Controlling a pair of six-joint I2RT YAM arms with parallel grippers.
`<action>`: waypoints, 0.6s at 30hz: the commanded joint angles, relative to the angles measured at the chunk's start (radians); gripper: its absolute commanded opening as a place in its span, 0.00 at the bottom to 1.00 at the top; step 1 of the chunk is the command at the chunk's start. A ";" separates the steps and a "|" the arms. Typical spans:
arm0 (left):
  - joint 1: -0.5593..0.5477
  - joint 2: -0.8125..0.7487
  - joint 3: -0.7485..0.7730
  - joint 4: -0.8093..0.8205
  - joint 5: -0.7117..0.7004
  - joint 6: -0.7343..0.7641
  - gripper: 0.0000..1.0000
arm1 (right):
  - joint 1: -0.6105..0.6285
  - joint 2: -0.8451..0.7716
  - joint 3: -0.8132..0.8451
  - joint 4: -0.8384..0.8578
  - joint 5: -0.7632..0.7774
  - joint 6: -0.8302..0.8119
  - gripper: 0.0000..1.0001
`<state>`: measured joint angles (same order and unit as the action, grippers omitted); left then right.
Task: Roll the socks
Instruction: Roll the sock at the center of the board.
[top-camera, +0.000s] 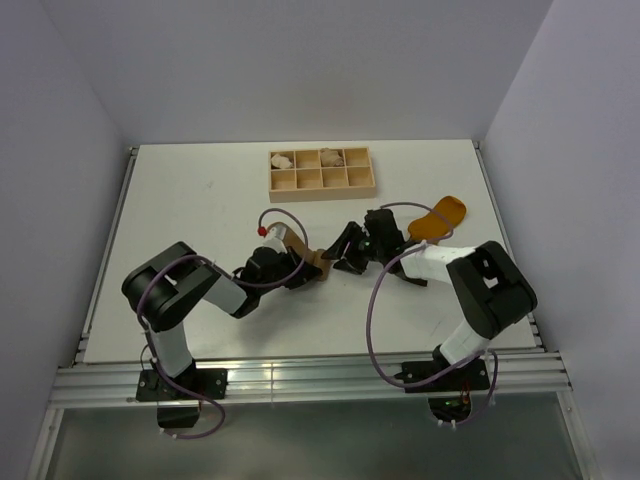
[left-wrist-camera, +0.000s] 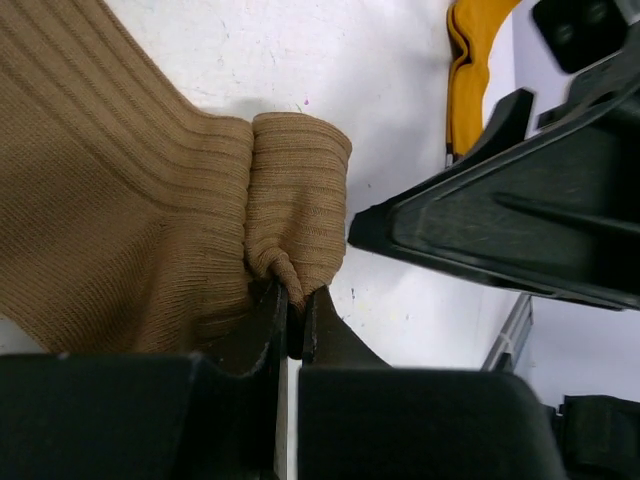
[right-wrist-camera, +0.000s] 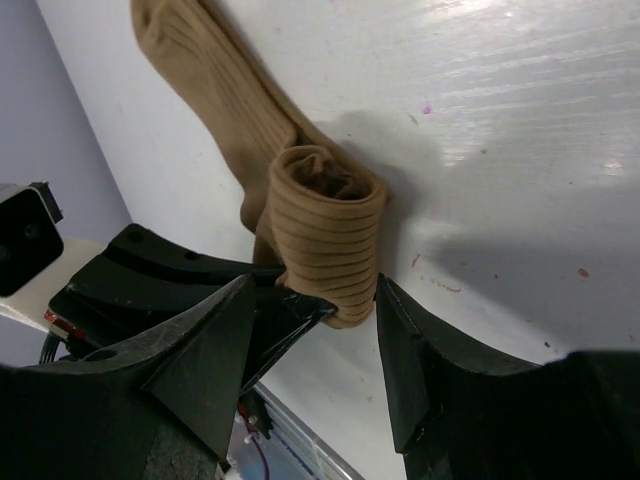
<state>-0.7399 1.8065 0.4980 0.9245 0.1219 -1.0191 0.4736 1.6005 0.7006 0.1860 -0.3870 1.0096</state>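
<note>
left jaws — low at table (top-camera: 190, 200), clamped on tan sock (left-wrist-camera: 120, 200) rolled end | right jaws — spread wide, just right of roll

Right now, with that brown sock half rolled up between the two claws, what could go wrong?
The left gripper pinches only a small fold of the tan sock at its rolled end, so the fabric could slip free and the roll unwind. The right gripper stands open beside that same roll, very close to the left gripper's tip; closing there might bump it. The mustard sock lies right beside the right arm and could get dragged.
</note>
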 joint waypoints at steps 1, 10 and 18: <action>0.014 0.042 -0.032 0.042 0.061 -0.036 0.00 | 0.007 0.025 -0.032 0.124 0.003 0.049 0.59; 0.034 0.086 -0.047 0.123 0.104 -0.064 0.00 | 0.008 0.111 -0.073 0.286 -0.018 0.095 0.57; 0.036 0.102 -0.039 0.123 0.116 -0.065 0.00 | 0.008 0.179 -0.075 0.365 -0.075 0.095 0.29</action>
<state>-0.6994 1.8786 0.4686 1.0698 0.2047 -1.0897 0.4751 1.7489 0.6334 0.4717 -0.4381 1.1027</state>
